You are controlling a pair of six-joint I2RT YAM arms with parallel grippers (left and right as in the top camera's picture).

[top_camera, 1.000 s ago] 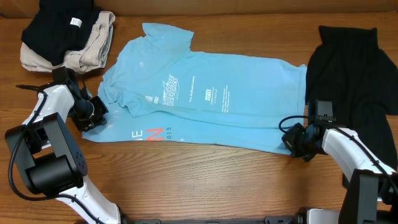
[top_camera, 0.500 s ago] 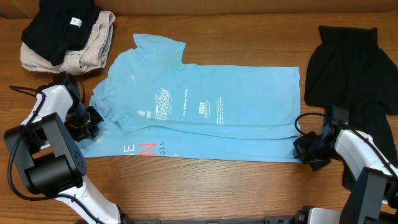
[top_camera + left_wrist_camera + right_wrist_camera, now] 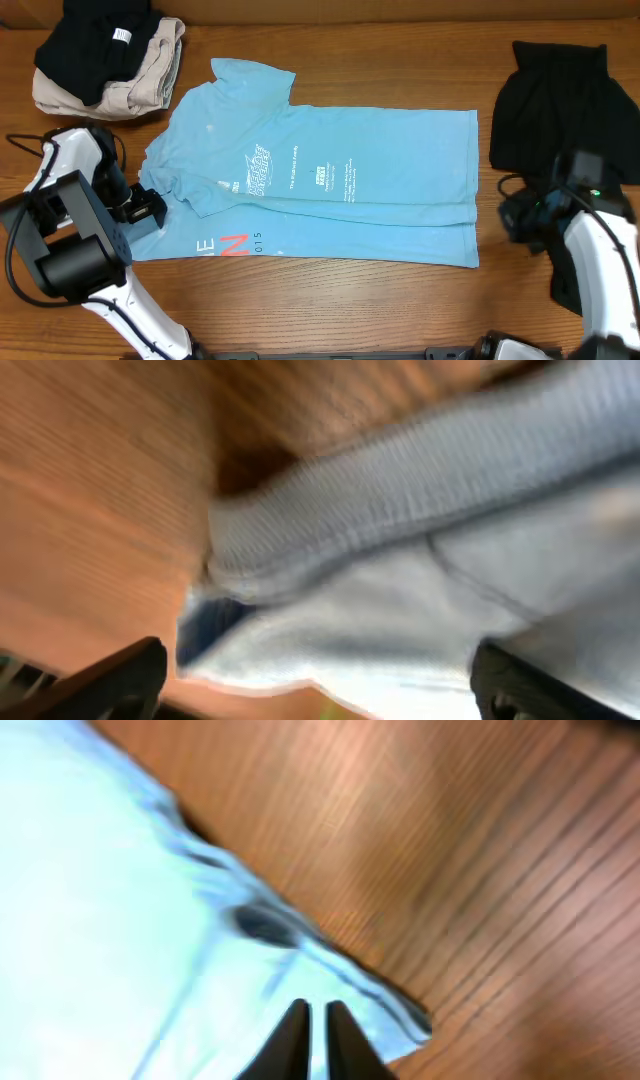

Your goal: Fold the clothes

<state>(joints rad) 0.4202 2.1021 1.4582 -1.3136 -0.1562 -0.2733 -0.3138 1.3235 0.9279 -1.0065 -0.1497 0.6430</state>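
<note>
Bare brown wood of the table [image 3: 340, 300] fills the overhead view, and the light-blue T-shirt [image 3: 330, 190] lies flat across its middle, long axis left to right in the picture. One sleeve juts out at the upper left, and the red-and-white lettering sits by the lower left edge. Its right edge is straight. A strip of wood separates it from the black garment [image 3: 560, 110], and more wood lies open along the near side. The black and beige pile [image 3: 110, 65] sits at the far left corner (close beside the shirt). The left gripper [image 3: 148, 208] is at the shirt's left edge, while the right gripper [image 3: 515, 215] stands just off the right edge.

From the left wrist, the fingers [image 3: 120, 675] are spread wide, blurred blue cloth beyond them.

From the right wrist, the fingers [image 3: 290, 1040] are pressed almost together above the shirt's corner, gripping nothing I can see.
</note>
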